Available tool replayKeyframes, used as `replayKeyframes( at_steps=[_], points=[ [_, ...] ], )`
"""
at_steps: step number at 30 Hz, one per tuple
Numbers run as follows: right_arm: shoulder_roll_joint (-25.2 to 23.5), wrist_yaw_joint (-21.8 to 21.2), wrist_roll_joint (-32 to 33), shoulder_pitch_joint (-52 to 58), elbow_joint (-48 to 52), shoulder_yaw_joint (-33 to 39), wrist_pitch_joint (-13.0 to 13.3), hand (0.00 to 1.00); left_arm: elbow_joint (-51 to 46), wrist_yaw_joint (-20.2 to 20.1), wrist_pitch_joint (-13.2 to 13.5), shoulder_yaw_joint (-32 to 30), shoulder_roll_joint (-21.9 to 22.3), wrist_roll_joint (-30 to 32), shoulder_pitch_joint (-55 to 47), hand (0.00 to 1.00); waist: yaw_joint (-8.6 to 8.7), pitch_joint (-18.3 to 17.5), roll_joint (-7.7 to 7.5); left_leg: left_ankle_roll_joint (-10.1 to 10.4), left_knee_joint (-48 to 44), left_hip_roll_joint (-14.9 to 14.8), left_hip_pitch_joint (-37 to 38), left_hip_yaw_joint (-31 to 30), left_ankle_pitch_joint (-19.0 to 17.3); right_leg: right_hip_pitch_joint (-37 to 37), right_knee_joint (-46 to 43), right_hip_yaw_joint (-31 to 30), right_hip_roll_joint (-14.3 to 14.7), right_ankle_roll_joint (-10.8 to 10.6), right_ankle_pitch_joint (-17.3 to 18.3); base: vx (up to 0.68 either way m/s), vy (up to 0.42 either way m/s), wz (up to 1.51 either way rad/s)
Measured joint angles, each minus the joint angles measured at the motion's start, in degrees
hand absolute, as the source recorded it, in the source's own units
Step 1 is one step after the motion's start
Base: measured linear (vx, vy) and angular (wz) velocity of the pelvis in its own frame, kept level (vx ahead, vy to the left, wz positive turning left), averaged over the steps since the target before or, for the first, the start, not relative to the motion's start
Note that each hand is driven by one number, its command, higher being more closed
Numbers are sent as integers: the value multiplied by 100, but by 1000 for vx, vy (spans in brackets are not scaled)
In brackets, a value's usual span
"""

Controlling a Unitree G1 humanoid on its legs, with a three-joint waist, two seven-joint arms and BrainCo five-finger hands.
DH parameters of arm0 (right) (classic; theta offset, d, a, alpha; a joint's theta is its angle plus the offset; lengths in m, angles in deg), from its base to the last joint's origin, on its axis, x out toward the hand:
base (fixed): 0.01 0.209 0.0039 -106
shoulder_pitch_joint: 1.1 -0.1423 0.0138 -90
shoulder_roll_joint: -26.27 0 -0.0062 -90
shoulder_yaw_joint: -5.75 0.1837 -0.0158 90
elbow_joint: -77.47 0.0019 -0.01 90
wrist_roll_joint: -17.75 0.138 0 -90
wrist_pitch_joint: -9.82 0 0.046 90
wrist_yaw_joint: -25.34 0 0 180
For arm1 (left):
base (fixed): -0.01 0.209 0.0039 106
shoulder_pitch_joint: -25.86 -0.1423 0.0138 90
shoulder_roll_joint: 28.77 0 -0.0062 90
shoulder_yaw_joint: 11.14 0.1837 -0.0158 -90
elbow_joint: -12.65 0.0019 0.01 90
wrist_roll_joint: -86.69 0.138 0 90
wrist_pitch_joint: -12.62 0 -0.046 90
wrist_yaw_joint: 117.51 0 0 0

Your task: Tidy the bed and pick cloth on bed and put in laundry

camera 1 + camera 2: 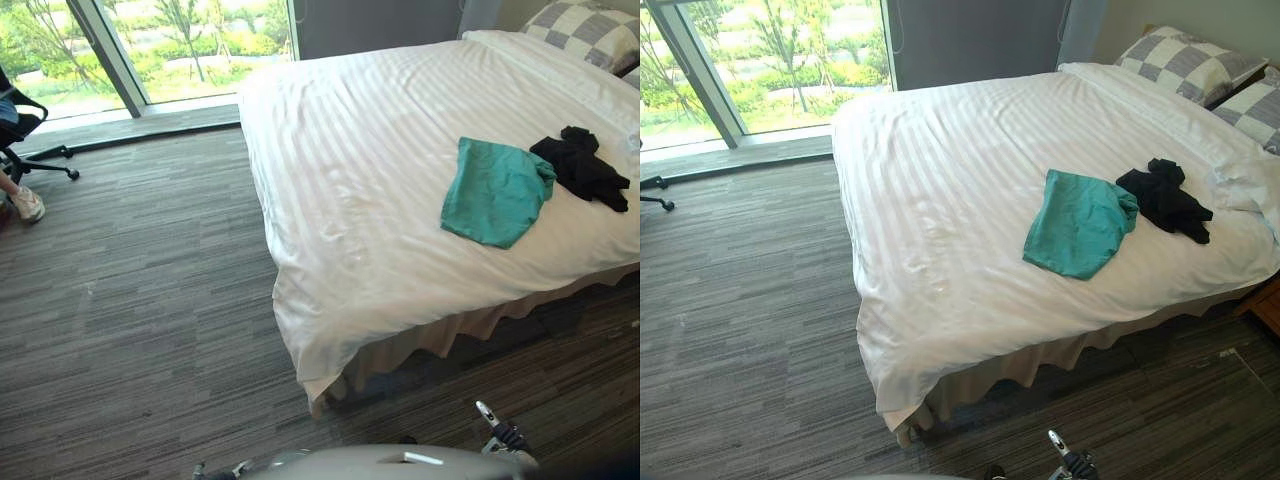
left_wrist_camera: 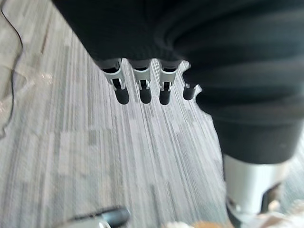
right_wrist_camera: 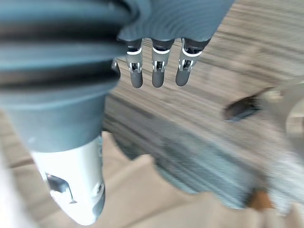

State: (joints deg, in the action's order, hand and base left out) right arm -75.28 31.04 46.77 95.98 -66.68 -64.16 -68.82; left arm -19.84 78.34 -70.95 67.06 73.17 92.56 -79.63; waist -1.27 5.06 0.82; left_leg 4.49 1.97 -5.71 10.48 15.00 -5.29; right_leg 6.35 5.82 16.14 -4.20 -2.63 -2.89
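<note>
Eye views: a green cloth (image 1: 495,192) and a black cloth (image 1: 582,165) lie side by side on the bed, with broad carpet (image 1: 140,300) to its left. Left wrist view: left hand (image 2: 142,85), fingers straight and empty, over carpet. Right wrist view: right hand (image 3: 158,71) likewise.

The duvet (image 1: 380,160) is smooth white cloth with faintly glossy stripes; the green cloth (image 1: 497,190) looks matt and soft; the black cloth (image 1: 580,165) matt, crumpled; the floor (image 1: 130,300) is rough streaked carpet.
</note>
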Motion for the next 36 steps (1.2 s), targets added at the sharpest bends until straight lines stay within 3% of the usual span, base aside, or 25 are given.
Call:
replayKeyframes(
  at_steps=[1,2,5,7,8,9,11,12,13,14,15,17,18,21,23,24,26,29,36],
  points=[
    [6,35,-22,-44,219,22,177,0,-8,-106,100,12,2,39,55,0,14,-3,5,-6,4,-1,21,12,2,8,0,-14,0,0,-1,33,18,-9],
    [31,88,-139,-69,460,25,385,100,-18,-194,156,46,-1,38,138,0,22,-5,2,-21,6,-3,43,19,7,11,0,-18,2,0,-1,22,15,-5],
    [175,52,-522,-300,971,-9,780,100,-53,-321,226,330,-61,42,261,0,24,-20,-21,-25,5,2,42,5,-2,-4,0,23,9,-1,0,11,2,1],
    [299,-62,-643,-439,1324,-71,863,100,-57,-363,274,490,-124,41,279,0,23,-12,-35,-28,3,39,27,-5,-1,-9,0,33,7,-1,-1,41,16,4],
    [507,-33,-1572,-481,1663,-184,2044,100,-65,-430,300,515,-150,31,295,0,21,-5,-44,-36,2,58,4,-36,-4,-31,1,36,-4,-2,0,29,32,9],
    [614,-114,-1752,-480,1928,-251,2449,100,-69,-433,314,514,-157,28,281,0,19,-9,-39,-39,1,64,-14,-51,-6,-55,1,45,-10,-4,2,19,32,11],
    [976,-1305,-1043,-641,2981,-550,3159,100,-70,-474,435,526,-244,6,227,0,25,-7,-54,-56,-4,88,-108,-127,0,-94,1,106,-31,-9,5,34,13,16],
    [1097,-1751,-921,-755,3508,-723,3305,100,-98,-478,458,647,-349,-11,190,0,30,2,-82,-65,-13,87,-146,-163,7,-96,1,148,-32,-9,5,47,6,16],
    [1143,-1888,-894,-765,3671,-817,3322,100,-130,-478,458,710,-390,-11,168,0,32,7,-96,-69,-13,85,-147,-173,11,-93,1,158,-30,-9,4,37,0,11],
    [1228,-2246,-794,-798,4011,-1140,3018,100,-220,-477,456,808,-450,-9,103,0,24,4,-136,-72,-19,84,-144,-205,13,-80,0,184,-27,-8,4,32,0,10],
    [1219,-2491,-665,-849,4118,-1471,2452,100,-220,-470,446,930,-457,-9,72,0,15,0,-164,-74,-32,87,-134,-288,13,-38,0,202,-30,-8,3,30,3,14],
    [1109,-2644,-719,-913,3866,-2060,1787,100,-218,-465,440,1074,-429,-15,70,0,-46,46,-205,-78,-42,99,-76,-320,11,35,0,220,-45,-8,2,0,17,9],
    [1072,-2732,-807,-932,3734,-2575,1530,100,-223,-449,424,1139,-458,-29,91,0,-149,79,-206,-84,-44,112,-85,-323,14,32,1,225,-58,-8,3,-32,21,1],
    [963,-2759,-921,-1263,3713,-3648,1066,100,-223,-422,396,1172,-456,-119,108,0,-186,200,-210,-144,-70,160,-246,-478,55,-4,-30,386,-112,-24,8,-83,-2,25],
    [679,-2395,-915,-2394,3560,-4309,563,100,-278,-391,412,1173,-497,-590,346,0,-476,601,-269,-171,-485,165,-728,-763,34,-205,-134,577,-181,-32,9,-145,-18,55],
    [615,-2319,-913,-2722,3457,-4362,494,100,-296,-385,416,1173,-513,-681,410,0,-564,725,-277,-169,-602,155,-843,-817,26,-309,-226,618,-193,-15,20,-176,-24,49],
    [350,-1954,-907,-4154,3060,-4350,318,100,-432,-335,486,1148,-612,-1026,643,0,-903,1394,-375,-139,-953,108,-1434,-1026,37,-771,-559,768,-220,71,57,-193,-24,40],
    [150,-1813,-904,-5205,2729,-4340,215,100,-481,-336,539,1120,-644,-1156,758,0,-1170,1925,-412,-155,-1054,145,-1816,-1288,165,-1003,-671,1013,-276,99,43,-116,-15,46],
    [42,-1572,-869,-6317,2068,-4301,-136,100,-901,-498,771,1120,-599,-1326,755,0,-1463,2106,-346,-236,-1159,295,-2494,-1711,308,-1387,-756,1495,-446,97,43,27,24,41]
  ],
)
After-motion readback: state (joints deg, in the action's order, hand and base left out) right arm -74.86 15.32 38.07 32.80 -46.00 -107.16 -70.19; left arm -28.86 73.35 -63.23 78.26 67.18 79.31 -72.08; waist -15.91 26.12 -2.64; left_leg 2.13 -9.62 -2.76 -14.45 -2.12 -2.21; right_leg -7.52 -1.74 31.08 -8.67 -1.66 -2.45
